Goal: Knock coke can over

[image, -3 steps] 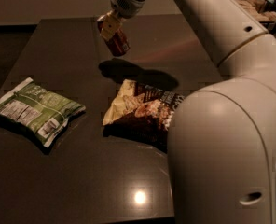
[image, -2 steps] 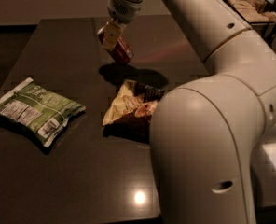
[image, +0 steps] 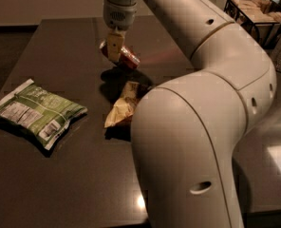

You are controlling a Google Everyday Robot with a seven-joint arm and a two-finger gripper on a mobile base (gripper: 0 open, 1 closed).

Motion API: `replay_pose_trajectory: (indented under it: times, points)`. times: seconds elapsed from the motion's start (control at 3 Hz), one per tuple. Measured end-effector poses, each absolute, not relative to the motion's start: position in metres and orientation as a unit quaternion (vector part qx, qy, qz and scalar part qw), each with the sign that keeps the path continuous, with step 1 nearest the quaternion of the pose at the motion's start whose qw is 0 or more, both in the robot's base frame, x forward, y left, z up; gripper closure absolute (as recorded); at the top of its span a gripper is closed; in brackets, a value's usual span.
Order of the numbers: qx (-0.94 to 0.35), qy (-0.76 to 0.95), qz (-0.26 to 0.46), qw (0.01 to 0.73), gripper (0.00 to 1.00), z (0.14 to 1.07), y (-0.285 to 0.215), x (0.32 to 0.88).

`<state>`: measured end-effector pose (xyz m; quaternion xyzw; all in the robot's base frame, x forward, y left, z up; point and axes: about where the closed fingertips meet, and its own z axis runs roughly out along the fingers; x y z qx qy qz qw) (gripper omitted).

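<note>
From my end the gripper (image: 115,49) hangs over the far half of the bench (image: 60,184), nearer the far edge than the near one and roughly midway between the left and right edges. It is opening around the can (image: 129,59): one tan finger (image: 114,45) lies across the can's front side, while the other is hidden behind it. The can is tipped well off upright, almost lying on its side, with one end pointing to the far left corner and the other slanting down toward the right edge. A dark shadow sits on the bench straight below it. The lower end hangs above the surface.

Just on the near side of that shadow lies a crumpled tan bag (image: 121,110), partly hidden behind the arm (image: 202,103) — that big white elbow fills most of the right and near part of my view. A green bag (image: 38,112) lies flat close to the left edge, well apart from the can and the tan bag. Beyond the far right corner stands a wire rack (image: 247,13), off the bench.
</note>
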<state>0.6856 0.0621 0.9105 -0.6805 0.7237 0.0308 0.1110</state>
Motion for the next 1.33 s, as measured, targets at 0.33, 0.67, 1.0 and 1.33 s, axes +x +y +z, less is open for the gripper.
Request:
replay_pose_trajectory:
  times: [0.33, 0.67, 1.0, 1.33]
  points:
    - [-0.712, 0.698, -0.011, 0.079, 0.35, 0.902, 0.063, 0.678]
    - [-0.735, 0.674, -0.041, 0.05, 0.12, 0.892, 0.058, 0.666]
    - [-0.756, 0.652, -0.056, 0.023, 0.0, 0.877, 0.051, 0.649]
    - [-0.755, 0.652, -0.057, 0.039, 0.0, 0.876, 0.057, 0.657]
